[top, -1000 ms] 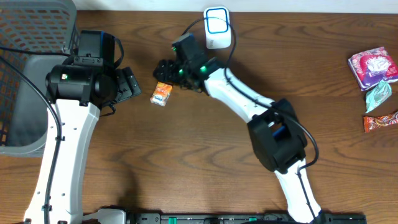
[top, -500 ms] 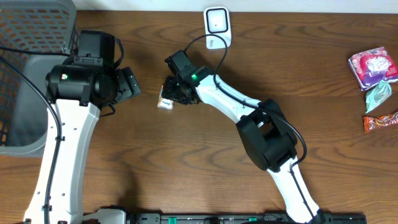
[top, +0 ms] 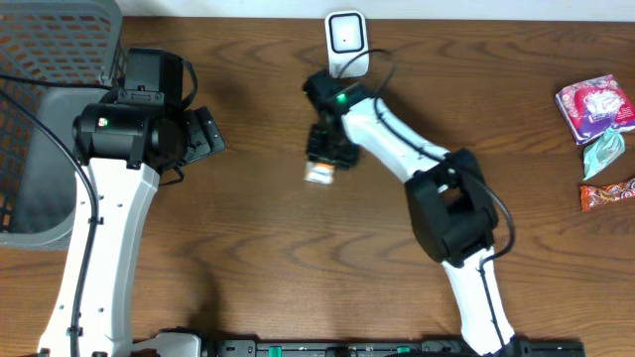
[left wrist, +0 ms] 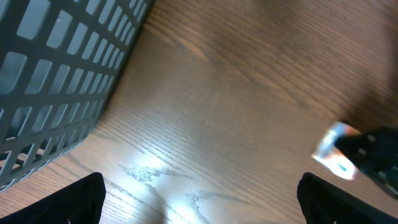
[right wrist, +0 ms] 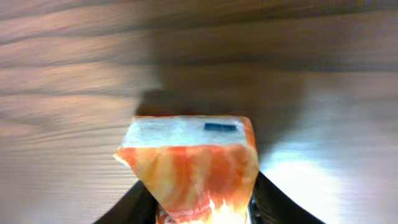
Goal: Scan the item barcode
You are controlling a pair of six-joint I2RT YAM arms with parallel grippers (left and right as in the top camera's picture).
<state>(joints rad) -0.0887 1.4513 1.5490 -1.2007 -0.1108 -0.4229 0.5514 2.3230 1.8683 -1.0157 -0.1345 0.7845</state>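
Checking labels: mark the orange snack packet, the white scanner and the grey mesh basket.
orange snack packet (right wrist: pixel 198 167), right wrist view, orange face.
white box-shaped scanner (top: pixel 345 40), overhead view, top face.
grey plastic mesh basket (left wrist: pixel 62 93), left wrist view, side wall.

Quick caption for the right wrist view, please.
Right tool grips an orange packet, its white end pointing away from the fingers, above the wooden table.

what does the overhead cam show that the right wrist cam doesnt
Only overhead: the white scanner at the table's far edge, the grey basket on the left, and the snack packs at the far right. Only right wrist: the white end of the orange packet with a small blue mark, and the dark fingers on either side of it. Both: that packet and the wooden table.
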